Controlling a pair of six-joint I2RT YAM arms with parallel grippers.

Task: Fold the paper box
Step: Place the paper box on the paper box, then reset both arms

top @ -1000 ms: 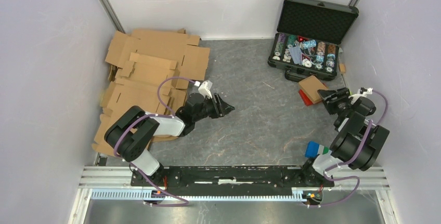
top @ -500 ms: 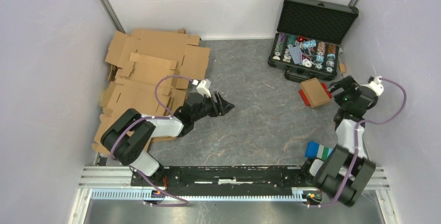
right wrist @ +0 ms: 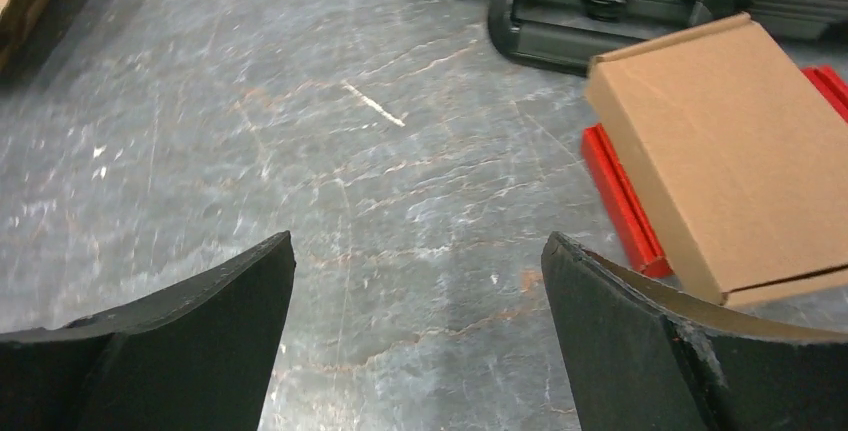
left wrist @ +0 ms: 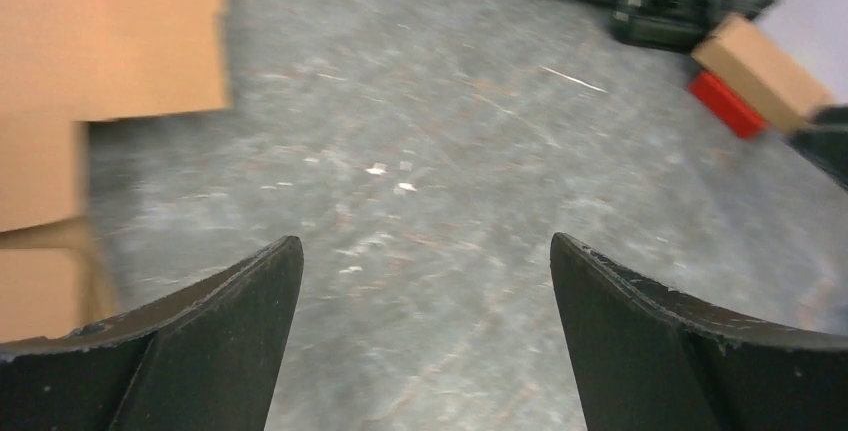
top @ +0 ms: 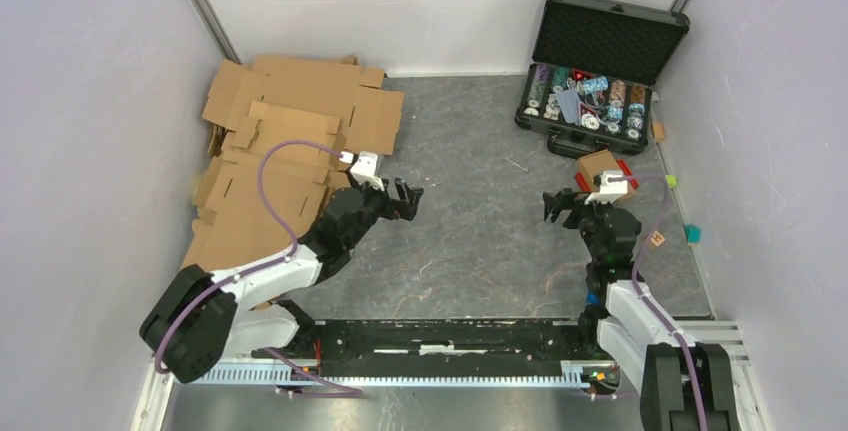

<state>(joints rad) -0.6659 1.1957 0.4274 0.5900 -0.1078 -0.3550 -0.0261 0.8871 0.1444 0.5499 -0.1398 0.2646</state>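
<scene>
Brown box lies closed on red lid, frame right; folding looks finished. Left fingers, right fingers spread, empty.

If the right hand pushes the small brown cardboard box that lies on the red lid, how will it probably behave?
The paper box looks thin, flat and closed, so it is probably light and fairly stiff. It rests on the red lid, overhanging it, so a push would likely slide it off or tilt it. Plain cardboard may dent if squeezed.
</scene>
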